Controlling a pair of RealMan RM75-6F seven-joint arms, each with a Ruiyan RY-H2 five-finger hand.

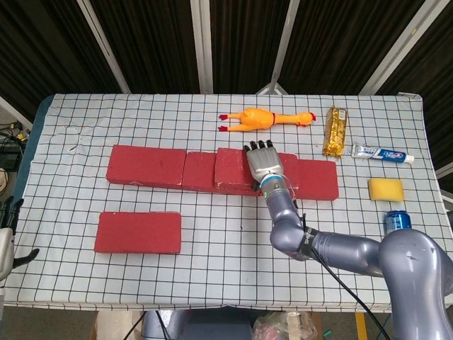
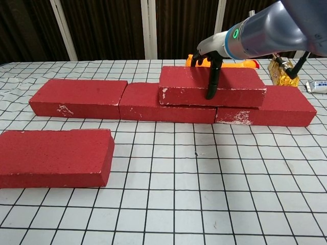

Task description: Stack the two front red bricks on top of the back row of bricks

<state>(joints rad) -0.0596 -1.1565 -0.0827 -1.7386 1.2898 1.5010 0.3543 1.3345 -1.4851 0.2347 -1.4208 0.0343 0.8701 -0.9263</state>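
Three red bricks form the back row (image 1: 145, 165) (image 2: 79, 97). A fourth red brick (image 1: 230, 168) (image 2: 189, 84) lies on top of the row, spanning the middle and right bricks. My right hand (image 1: 263, 163) (image 2: 209, 53) grips this top brick, fingers laid over its top toward the back edge and thumb down its front face. One more red brick (image 1: 138, 231) (image 2: 53, 155) lies flat at the front left. My left hand (image 1: 6, 237) hangs off the table's left edge, fingers apart and holding nothing.
Behind the row lie a rubber chicken (image 1: 263, 118), a gold snack packet (image 1: 335, 131) and a toothpaste tube (image 1: 381, 153). A yellow sponge (image 1: 386, 189) and a blue can (image 1: 397, 222) sit at the right edge.
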